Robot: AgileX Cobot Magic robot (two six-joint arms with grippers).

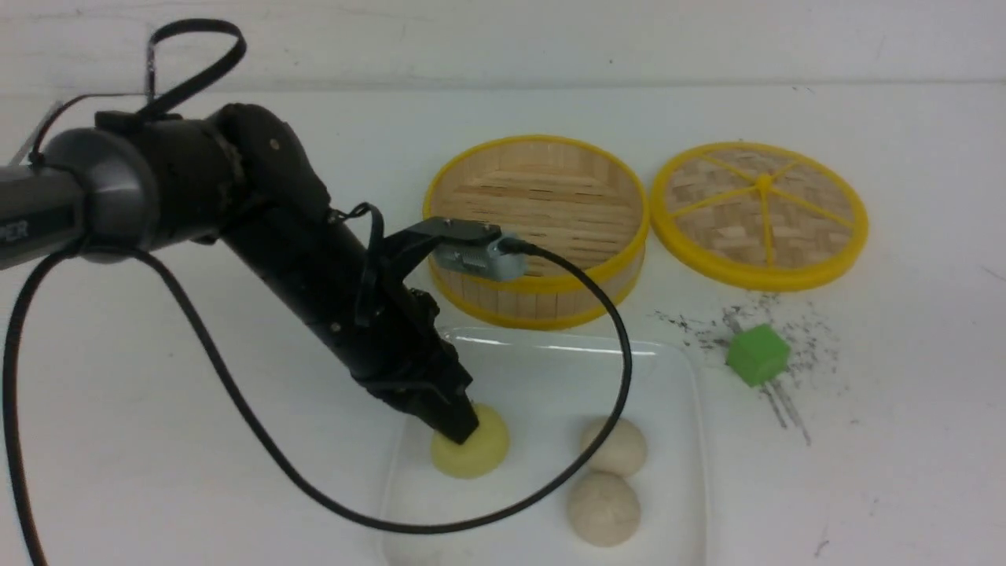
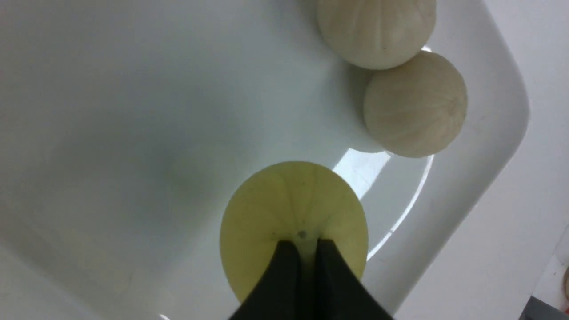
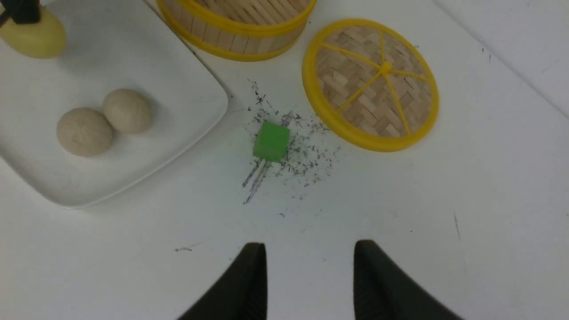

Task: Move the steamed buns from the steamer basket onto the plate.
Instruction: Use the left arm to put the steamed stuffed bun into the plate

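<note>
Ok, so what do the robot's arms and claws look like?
The left arm is glossy black with a grey segment bearing white lettering, a looping black cable and a silver wrist camera on a black bracket. The left claw and right claw have black, tapering fingers; the right's inner faces look ribbed.

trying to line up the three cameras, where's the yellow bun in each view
front view: yellow bun low centre, on the left part of the plate, at the tip of the left gripper.
left wrist view: yellow bun bottom centre, at the black fingertips.
right wrist view: yellow bun in the top left corner.
shared landmark: the two pale buns side by side on the plate.
</note>
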